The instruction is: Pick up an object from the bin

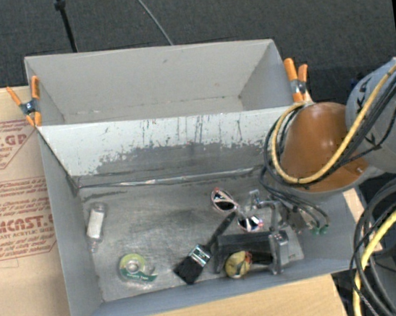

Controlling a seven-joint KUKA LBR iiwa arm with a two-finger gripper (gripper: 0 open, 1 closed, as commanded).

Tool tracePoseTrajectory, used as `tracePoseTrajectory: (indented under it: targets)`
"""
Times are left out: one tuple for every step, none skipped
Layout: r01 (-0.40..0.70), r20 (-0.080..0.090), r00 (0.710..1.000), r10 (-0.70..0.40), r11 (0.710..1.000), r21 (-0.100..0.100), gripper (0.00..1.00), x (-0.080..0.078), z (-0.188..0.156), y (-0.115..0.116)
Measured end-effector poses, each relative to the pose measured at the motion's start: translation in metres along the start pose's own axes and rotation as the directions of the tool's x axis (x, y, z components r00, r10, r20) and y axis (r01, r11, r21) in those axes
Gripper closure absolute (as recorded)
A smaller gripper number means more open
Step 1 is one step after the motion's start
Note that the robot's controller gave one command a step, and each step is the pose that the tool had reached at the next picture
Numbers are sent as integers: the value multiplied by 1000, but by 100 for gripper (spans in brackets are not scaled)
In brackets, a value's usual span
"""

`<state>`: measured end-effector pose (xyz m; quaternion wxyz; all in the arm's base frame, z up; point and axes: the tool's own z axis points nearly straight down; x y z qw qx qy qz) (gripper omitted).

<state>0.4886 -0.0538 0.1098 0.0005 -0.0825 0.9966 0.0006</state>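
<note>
My gripper [258,209] is low in the bin's right front part, under the arm's orange dome. It hangs over a small shiny thing with a red-and-white patch [249,221]. Just to its left lies a dark, oval glossy thing with a white rim [223,200]. In front of it sits a flat black block [245,245], with a round yellowish thing [236,264] against the block's front edge. A black tool with a long handle [199,254] lies slanted to the left of the block.
A grey metal piece [284,246] stands at the block's right end. A green tape roll [135,267] lies front left and a small white bottle [95,223] near the left wall. Cables hang from the arm by the bin's right wall.
</note>
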Motion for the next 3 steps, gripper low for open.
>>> tracePoseTrajectory:
  targets:
    - [397, 20, 918, -397, 918, 6, 100, -13, 33, -12]
    - [397, 20, 918, -397, 918, 6, 100, -13, 33, -12]
    - [400, 0, 916, -400, 916, 0, 100, -19, -111, 3]
